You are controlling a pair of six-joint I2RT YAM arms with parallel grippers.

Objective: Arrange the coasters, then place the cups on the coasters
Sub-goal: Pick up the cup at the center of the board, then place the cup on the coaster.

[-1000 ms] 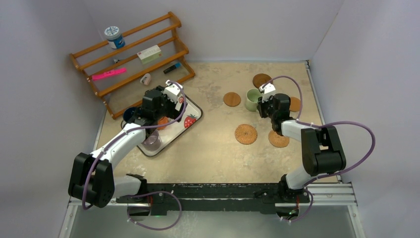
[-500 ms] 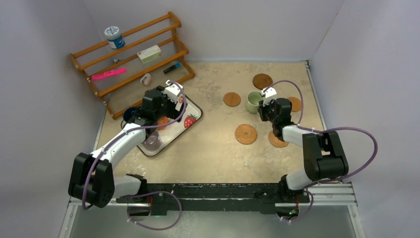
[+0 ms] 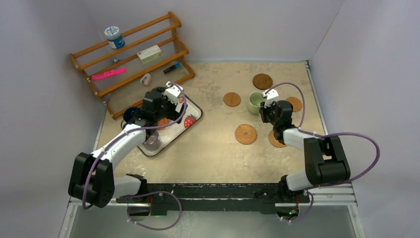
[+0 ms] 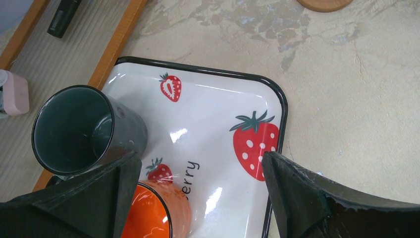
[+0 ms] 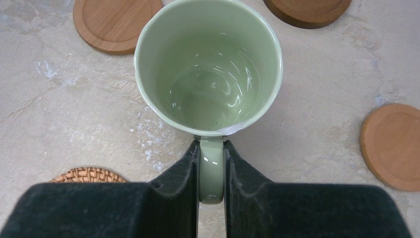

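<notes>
Green cup (image 5: 208,74) shifts slightly right, handle pinched in right jaws; left jaws spread over tray (image 4: 218,109); no cup on any coaster (image 3: 246,134) yet.

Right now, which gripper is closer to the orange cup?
Left. The left gripper hovers open over the tray, the orange cup by one finger. The right gripper is across the table, shut on the handle of the pale green cup.

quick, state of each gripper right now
left gripper: open, empty, over the strawberry tray.
right gripper: shut on the pale green cup, by its handle.
</notes>
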